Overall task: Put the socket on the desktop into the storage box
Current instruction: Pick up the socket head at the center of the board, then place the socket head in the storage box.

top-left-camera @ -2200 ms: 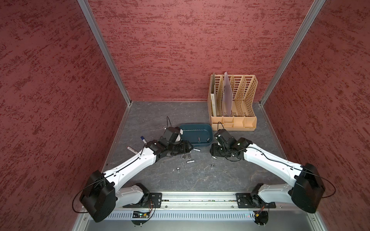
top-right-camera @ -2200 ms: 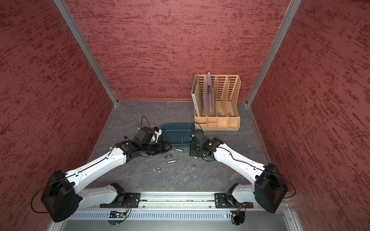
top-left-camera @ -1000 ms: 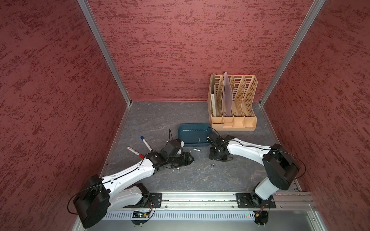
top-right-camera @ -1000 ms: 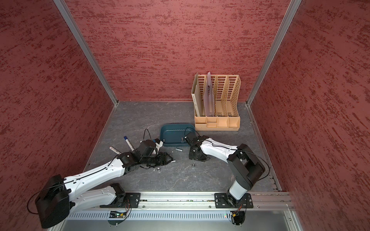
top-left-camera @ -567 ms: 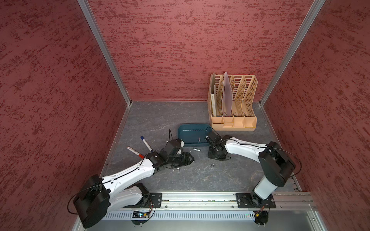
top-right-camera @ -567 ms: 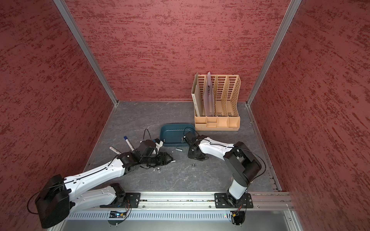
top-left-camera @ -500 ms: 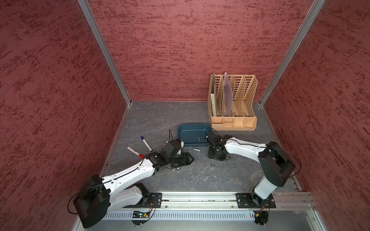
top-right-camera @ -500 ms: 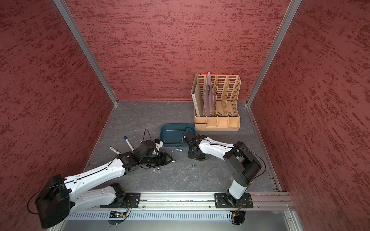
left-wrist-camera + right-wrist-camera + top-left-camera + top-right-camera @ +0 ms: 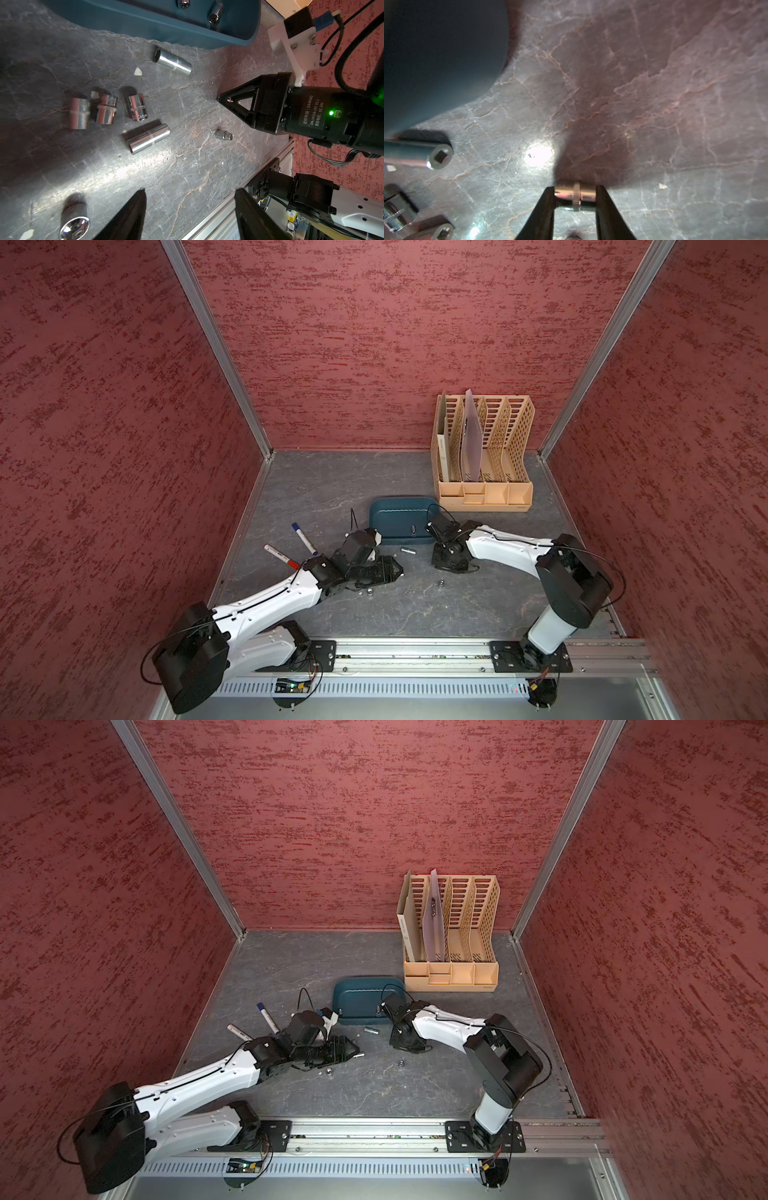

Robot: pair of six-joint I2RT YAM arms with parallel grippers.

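With the right pincer [image 9: 575, 188] narrowed to a small gap and biting the small knurled socket [image 9: 575, 196] end to end, one fingertip flat against each face, finish the squeeze before any lift. Resting on the worktop [image 9: 654, 104] or just clear of it: cannot tell from the wrist view. Judge the hold as thin: only at the very tips, on smooth chrome, along the axis, so liable to pivot or squirt out. Lift straight up, slowly, with no twist of the wrist. Carry toward the storage box [image 9: 399, 512], near the pincer and on its far side in both top views, with two sockets [image 9: 214, 17] already lying inside. Clear the near rim fully, then lower over a bare patch of the box floor and let go close to the bottom to avoid a bounce or a knock against the pieces there. Steer around the long socket [image 9: 408, 550] lying on the worktop just in front of the box wall. Leave the left pincer [image 9: 189, 212] alone: spread wide, empty, hovering low by the cluster of loose sockets [image 9: 136, 107], apart from the right arm's likely path. Expect several more trips, given that cluster and the tiny socket [image 9: 224, 135] lying by itself.
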